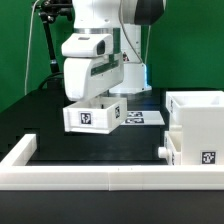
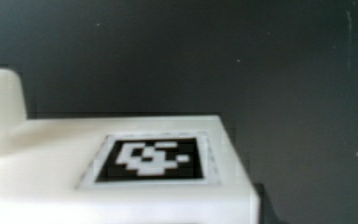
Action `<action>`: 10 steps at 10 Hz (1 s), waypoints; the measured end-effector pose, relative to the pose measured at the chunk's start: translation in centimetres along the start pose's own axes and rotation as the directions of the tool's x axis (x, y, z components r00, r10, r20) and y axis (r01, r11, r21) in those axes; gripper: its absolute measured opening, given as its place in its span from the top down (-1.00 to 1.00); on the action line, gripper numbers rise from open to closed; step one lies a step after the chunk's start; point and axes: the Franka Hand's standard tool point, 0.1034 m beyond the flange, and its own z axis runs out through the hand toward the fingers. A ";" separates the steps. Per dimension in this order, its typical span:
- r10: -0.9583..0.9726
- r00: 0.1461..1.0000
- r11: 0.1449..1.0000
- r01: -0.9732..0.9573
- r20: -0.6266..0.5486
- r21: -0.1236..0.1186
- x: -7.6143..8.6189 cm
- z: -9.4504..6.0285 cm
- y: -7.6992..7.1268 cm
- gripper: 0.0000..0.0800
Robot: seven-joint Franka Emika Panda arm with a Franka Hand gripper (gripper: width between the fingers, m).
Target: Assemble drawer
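My gripper (image 1: 92,99) is shut on a small white tray (image 1: 95,116) and holds it above the black table, left of centre in the exterior view. The tray shows two black-and-white tags on its sides. In the wrist view the tray (image 2: 87,195) fills the lower corner, with one tag (image 2: 153,160) facing the camera; my fingertips do not show there. The tall white drawer shell (image 1: 195,115) stands at the exterior view's right. A second tray (image 1: 190,155) with a white knob (image 1: 163,152) and a tag sits in its lower slot.
The marker board (image 1: 143,117) lies flat on the table behind the held tray. A low white rim (image 1: 100,172) borders the table at the front and at the exterior view's left. The robot base stands at the back.
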 end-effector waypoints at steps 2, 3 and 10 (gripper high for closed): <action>-0.050 0.999 0.999 0.050 0.003 0.000 -0.1 0.0 0.0 0.89; -0.098 0.995 0.995 0.098 0.009 -0.002 0.2 0.0 0.4 0.89; -0.211 0.977 0.977 0.212 0.042 -0.018 2.7 0.0 3.8 0.89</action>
